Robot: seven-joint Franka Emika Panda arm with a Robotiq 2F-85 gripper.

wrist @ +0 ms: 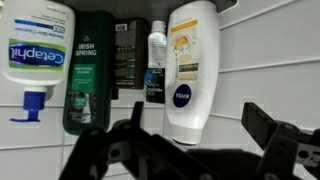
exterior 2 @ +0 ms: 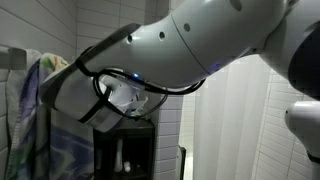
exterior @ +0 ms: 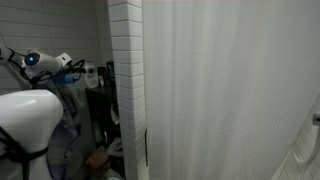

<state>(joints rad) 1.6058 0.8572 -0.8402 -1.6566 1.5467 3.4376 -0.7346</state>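
In the wrist view a row of bottles stands against a white tiled wall. From the left there is a white Cetaphil bottle (wrist: 38,45) with a blue cap below it. Then come a dark green Irish Spring bottle (wrist: 88,70), a black bottle (wrist: 124,55), a small white and black bottle (wrist: 156,65) and a tall white Nivea bottle (wrist: 190,65). My gripper (wrist: 200,135) is open, its two dark fingers (wrist: 268,125) spread wide at the bottom of the view. The Nivea bottle's lower end lies between and beyond them, untouched. In an exterior view the gripper (exterior: 74,68) points at bottles on a black shelf (exterior: 100,105).
A white tiled wall edge (exterior: 125,80) stands just beside the shelf, with a pale shower curtain (exterior: 230,90) beyond it. A patterned towel (exterior 2: 40,115) hangs near the arm (exterior 2: 190,45). A black shelf unit (exterior 2: 125,150) sits below the gripper.
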